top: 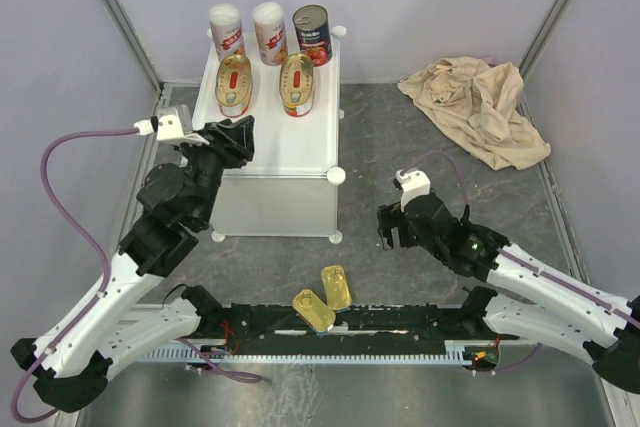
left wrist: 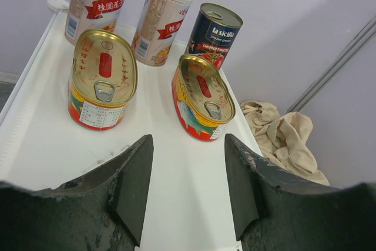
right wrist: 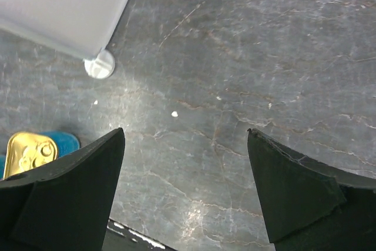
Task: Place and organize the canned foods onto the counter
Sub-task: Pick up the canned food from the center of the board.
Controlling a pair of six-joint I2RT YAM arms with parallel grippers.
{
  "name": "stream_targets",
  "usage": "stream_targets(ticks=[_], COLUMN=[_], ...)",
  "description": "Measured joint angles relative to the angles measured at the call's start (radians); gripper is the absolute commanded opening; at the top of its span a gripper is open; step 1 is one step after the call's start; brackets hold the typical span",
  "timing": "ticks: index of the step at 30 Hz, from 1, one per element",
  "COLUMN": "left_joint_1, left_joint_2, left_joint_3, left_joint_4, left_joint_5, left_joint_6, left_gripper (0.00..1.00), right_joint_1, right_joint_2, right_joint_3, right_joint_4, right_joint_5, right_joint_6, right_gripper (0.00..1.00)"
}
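Note:
On the white counter (top: 290, 147) stand two white-and-red cans (top: 227, 31) (top: 269, 33) and a dark can (top: 311, 35) in the back row. Two red-yellow oblong tins (top: 234, 85) (top: 297, 84) sit in front of them. My left gripper (top: 240, 137) hovers over the counter's near left part, open and holding nothing (left wrist: 188, 145); the oblong tins (left wrist: 103, 77) (left wrist: 202, 95) lie just beyond its fingers. Two gold tins (top: 336, 287) (top: 313, 309) lie on the floor by the arm bases. My right gripper (top: 388, 229) hangs open over bare floor (right wrist: 185, 133), with both gold tins (right wrist: 29, 152) to its left.
A beige cloth (top: 478, 107) lies crumpled at the back right of the dark marbled floor. The counter's front corner knob (right wrist: 98, 64) shows in the right wrist view. Grey walls with metal posts close in the sides and back.

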Motion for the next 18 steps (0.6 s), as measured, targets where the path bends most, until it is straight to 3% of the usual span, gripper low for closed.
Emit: stream_targets(ticks=[18], left_joint_1=[0.0], left_joint_2=[0.039], left_joint_3=[0.0], left_joint_4=[0.006], left_joint_5=[0.001], left_joint_6=[0.0], left_gripper=[0.58], right_joint_1=[0.465], right_joint_2=[0.155], right_joint_3=[0.016], right_joint_4=[-0.037], right_joint_5=[0.26], right_joint_6=[0.182], right_gripper=[0.93])
